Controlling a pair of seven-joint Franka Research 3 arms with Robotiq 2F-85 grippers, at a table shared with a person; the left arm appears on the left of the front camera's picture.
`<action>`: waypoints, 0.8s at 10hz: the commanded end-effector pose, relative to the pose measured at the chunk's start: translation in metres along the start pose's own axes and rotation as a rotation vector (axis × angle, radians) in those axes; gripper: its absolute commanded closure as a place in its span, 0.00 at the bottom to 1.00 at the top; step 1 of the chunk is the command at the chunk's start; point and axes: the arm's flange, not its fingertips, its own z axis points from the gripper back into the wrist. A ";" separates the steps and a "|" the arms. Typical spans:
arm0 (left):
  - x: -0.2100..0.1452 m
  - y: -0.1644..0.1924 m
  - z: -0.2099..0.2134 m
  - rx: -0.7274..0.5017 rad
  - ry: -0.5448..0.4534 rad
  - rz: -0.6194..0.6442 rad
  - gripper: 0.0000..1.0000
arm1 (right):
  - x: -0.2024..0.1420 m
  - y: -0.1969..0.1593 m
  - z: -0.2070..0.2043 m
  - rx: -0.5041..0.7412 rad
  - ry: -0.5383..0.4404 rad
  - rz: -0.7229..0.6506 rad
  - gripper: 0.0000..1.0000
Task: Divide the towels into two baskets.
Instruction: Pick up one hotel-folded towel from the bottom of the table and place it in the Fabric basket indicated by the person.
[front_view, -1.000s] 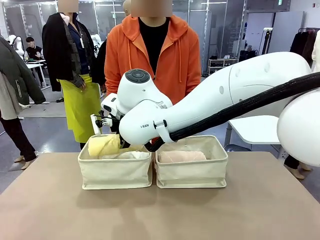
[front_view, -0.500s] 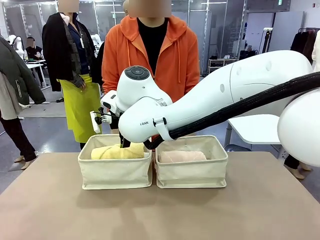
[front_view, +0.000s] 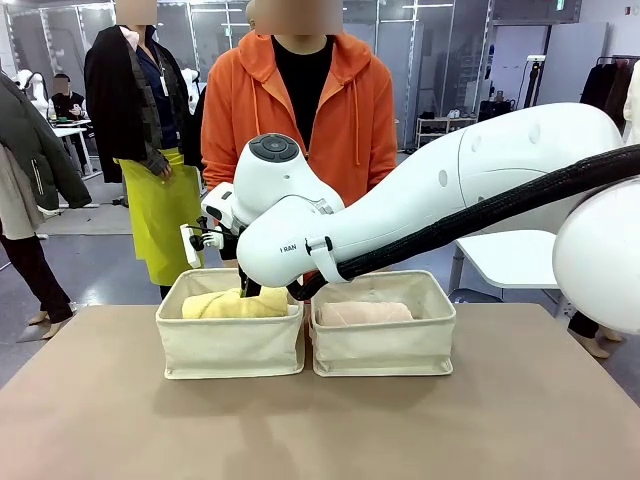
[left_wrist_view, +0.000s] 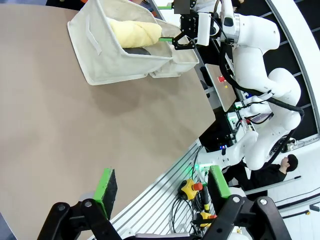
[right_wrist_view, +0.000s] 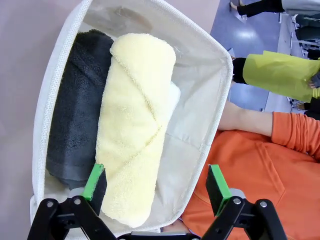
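Note:
Two cream baskets stand side by side: the left basket (front_view: 230, 345) and the right basket (front_view: 383, 345). The pale yellow towel (right_wrist_view: 135, 125) lies in the left basket, beside the dark grey towel (right_wrist_view: 75, 125), and a bit of the white towel (right_wrist_view: 173, 95) peeks out beside it. A pale pink towel (front_view: 365, 313) lies in the right basket. My right gripper (right_wrist_view: 156, 182) hovers open over the near end of the yellow towel (front_view: 235, 303). My left gripper (left_wrist_view: 162, 182) hangs open and empty near the table's front edge, far from the left basket (left_wrist_view: 115, 60).
A person in an orange hoodie (front_view: 305, 110) stands just behind the baskets. My right arm (front_view: 420, 210) crosses above the right basket. The brown table (front_view: 300, 430) stretches in front of the baskets. Other people stand at the far left.
The yellow towel, held tilted above the left basket a second ago, now lies flat in it. My right gripper has let it go and stays just above.

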 end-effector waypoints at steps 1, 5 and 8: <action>0.000 -0.006 0.002 -0.013 -0.011 0.009 0.07 | 0.002 0.001 0.001 0.000 -0.002 0.011 0.00; 0.000 -0.006 0.002 -0.013 -0.011 0.009 0.07 | 0.002 0.001 0.001 0.000 -0.002 0.011 0.00; 0.000 -0.006 0.002 -0.013 -0.011 0.009 0.07 | -0.005 -0.001 0.021 -0.011 -0.027 -0.060 0.00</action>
